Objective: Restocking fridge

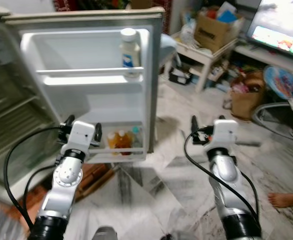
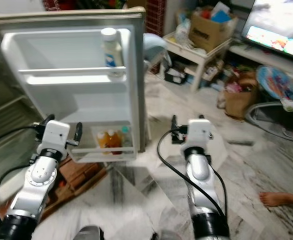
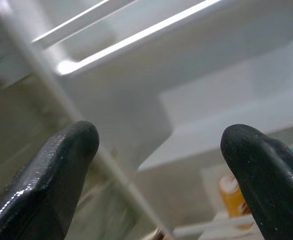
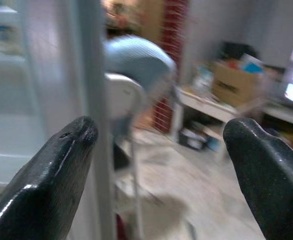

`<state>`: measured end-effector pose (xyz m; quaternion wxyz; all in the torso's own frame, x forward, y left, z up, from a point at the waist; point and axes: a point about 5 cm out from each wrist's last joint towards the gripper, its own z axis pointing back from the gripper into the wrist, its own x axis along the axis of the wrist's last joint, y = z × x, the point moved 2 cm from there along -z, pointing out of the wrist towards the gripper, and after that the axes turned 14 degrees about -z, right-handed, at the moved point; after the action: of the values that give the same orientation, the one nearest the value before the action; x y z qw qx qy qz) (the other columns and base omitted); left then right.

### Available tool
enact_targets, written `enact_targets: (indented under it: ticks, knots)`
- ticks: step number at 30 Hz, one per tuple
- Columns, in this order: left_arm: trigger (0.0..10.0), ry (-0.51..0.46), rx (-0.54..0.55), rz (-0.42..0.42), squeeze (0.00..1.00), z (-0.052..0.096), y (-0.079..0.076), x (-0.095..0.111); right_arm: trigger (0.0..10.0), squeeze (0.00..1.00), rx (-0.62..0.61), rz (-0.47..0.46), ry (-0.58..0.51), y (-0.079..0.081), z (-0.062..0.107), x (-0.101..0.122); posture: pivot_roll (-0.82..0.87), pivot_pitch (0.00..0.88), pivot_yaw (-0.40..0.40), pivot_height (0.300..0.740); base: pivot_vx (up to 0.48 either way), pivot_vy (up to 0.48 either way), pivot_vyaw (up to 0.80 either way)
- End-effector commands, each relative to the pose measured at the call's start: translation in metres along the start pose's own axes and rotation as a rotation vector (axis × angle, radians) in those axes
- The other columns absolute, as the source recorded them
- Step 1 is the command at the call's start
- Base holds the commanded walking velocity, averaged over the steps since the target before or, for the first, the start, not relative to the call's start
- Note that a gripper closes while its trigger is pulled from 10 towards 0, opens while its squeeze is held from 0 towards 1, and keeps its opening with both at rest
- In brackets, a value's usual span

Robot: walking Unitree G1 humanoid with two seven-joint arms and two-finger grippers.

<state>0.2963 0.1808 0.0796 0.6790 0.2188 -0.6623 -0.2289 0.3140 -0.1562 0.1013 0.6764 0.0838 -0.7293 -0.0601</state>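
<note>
A small fridge stands with its door (image 1: 86, 95) swung wide toward me. A white bottle (image 1: 129, 52) stands on the door's upper shelf. On the bottom door shelf are two orange bottles (image 1: 117, 140) and a small teal-capped one (image 1: 135, 134). My left gripper (image 1: 82, 126) hangs open just in front of the lower door shelf, holding nothing; in its wrist view an orange bottle (image 3: 232, 194) is visible. My right gripper (image 1: 206, 124) is open and empty to the right of the door's edge, over the floor.
The fridge's wire-shelved interior (image 1: 9, 115) is at the left. A brown wooden object (image 1: 94, 177) lies on the marble floor under the door. At the right are a white table with a cardboard box (image 1: 214, 30), a TV (image 1: 281, 30), a paper bag (image 1: 246, 97), and a person's foot (image 1: 286, 200).
</note>
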Motion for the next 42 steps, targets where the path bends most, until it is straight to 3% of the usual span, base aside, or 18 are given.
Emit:
enact_targets:
  ticks: [1, 11, 14, 25, 33, 36, 42]
  knots:
    - [10.0, 0.006, -0.017, -0.005, 0.00, 0.002, -0.006, 0.000, 10.0, 0.00, -0.010, -0.001, 0.008, -0.005, -0.002, -0.001, 0.07, 0.065, -0.007, 0.740, 0.000, -0.480, 0.73]
    - [10.0, 0.056, 0.006, 0.011, 0.00, 0.008, -0.009, -0.009, 10.0, 0.00, 0.051, 0.016, 0.012, 0.001, -0.011, 0.001, 0.08, 0.059, -0.037, 0.740, 0.000, -0.480, 0.00]
    - [10.0, 0.058, 0.003, 0.006, 0.00, 0.009, -0.009, -0.009, 10.0, 0.00, 0.093, 0.052, -0.004, 0.005, -0.013, 0.005, 0.08, 0.059, -0.038, 0.740, 0.000, -0.480, 0.60]
    - [10.0, 0.073, 0.022, 0.003, 0.00, 0.009, -0.005, -0.012, 10.0, 0.00, 0.109, 0.027, 0.001, 0.007, -0.010, 0.002, 0.08, 0.067, -0.041, 0.740, 0.000, -0.480, 0.77]
    - [10.0, 0.085, 0.041, 0.025, 0.00, 0.012, -0.001, -0.015, 10.0, 0.00, 0.148, 0.032, -0.003, 0.013, -0.008, 0.002, 0.08, 0.070, -0.041, 0.740, 0.000, 0.000, 0.76]
    - [10.0, 0.076, 0.028, 0.079, 0.00, 0.013, 0.000, -0.014, 10.0, 0.00, 0.147, 0.028, 0.000, 0.013, -0.008, 0.002, 0.08, 0.070, -0.041, 0.740, 0.000, 0.000, 0.55]
    - [10.0, 0.059, 0.043, 0.087, 0.00, 0.014, 0.004, -0.011, 10.0, 0.00, 0.146, 0.019, 0.008, 0.012, -0.008, 0.000, 0.08, 0.070, -0.041, 0.740, 0.300, 0.000, 0.07]
